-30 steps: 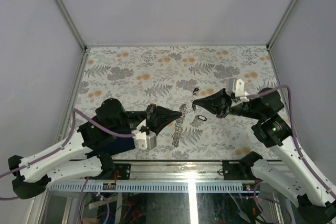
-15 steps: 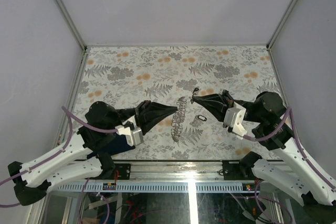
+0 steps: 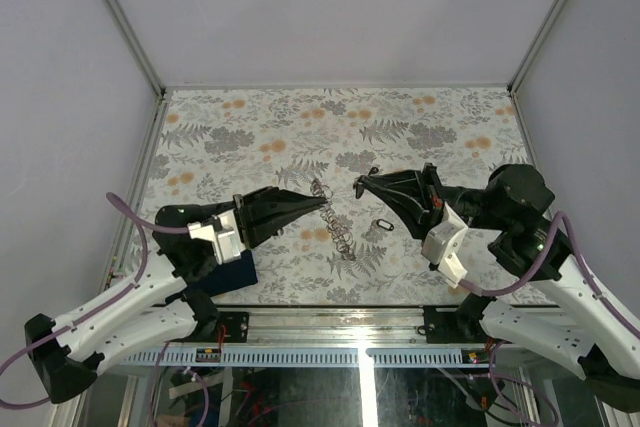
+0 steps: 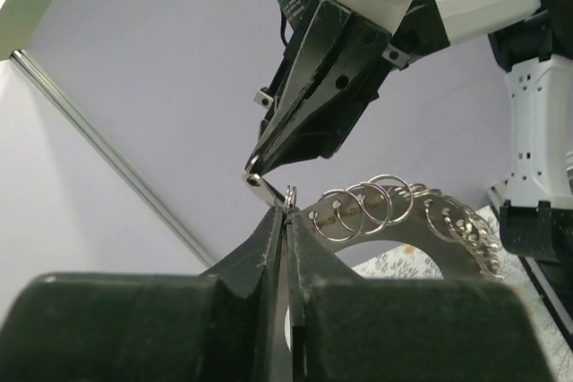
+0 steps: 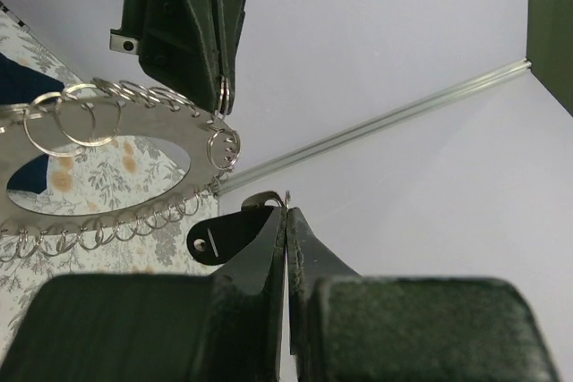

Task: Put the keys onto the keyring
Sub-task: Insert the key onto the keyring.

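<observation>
The keyring [image 3: 338, 228], a silvery loop lined with many small wire rings, hangs from my left gripper [image 3: 322, 197], which is shut on one of its end rings. The left wrist view shows the pinched ring at my left gripper [image 4: 289, 207] and the loop [image 4: 403, 212] beyond it. My right gripper [image 3: 361, 184] is shut on a small black key [image 5: 224, 235], seen in the right wrist view at its tips [image 5: 286, 210]. The two grippers face each other with a gap between their tips, and the key is still some way to the right of the pinched ring. Another key [image 3: 382, 226] lies on the table.
A dark blue cloth [image 3: 236, 272] lies under the left arm near the table's front edge. The floral tabletop [image 3: 300, 127] is walled by pale panels on three sides. The right arm's body [image 4: 537, 114] stands close behind the keyring.
My left gripper has pulled back to the left and lifted, dragging the keyring up and left. My right gripper has rolled over and risen slightly, still holding the key. The tips are now apart.
</observation>
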Controlling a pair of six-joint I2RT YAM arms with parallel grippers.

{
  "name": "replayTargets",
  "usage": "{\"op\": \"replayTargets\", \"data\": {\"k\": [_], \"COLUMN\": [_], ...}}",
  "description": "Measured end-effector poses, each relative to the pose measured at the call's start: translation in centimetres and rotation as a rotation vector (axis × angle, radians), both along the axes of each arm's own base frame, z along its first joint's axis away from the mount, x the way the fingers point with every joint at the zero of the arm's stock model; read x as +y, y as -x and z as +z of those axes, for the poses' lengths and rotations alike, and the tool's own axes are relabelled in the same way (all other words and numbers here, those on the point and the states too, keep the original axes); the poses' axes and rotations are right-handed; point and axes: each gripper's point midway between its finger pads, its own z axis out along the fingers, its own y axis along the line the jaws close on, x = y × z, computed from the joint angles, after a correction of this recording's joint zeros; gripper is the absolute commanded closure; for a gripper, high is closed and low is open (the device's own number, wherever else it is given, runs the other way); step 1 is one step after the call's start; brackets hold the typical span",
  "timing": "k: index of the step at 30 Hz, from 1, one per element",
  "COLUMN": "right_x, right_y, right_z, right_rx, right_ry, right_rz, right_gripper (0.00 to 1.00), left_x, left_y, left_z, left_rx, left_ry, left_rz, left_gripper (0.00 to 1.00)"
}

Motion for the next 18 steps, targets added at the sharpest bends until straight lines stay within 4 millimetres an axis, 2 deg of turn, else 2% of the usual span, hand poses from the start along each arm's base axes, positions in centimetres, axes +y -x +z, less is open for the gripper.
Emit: {"op": "replayTargets", "data": {"k": [9, 18], "right_x": [2.3, 3.3], "right_y": [0.6, 2.2], "right_z": [-0.9, -1.2], "right_rx": [-0.034, -0.048], "right_ry": [0.069, 0.087], "right_rz": [0.051, 0.107], "right_gripper": [1.0, 1.0], "left_x": [0.7, 1.1], "left_y": [0.8, 1.5], "left_z": [1.2, 1.8], "left_rx": [0.035, 0.038], "left_ry": [0.087, 0.11], "left_rz": [-0.072, -0.106], "left_gripper": [1.0, 1.0]}}
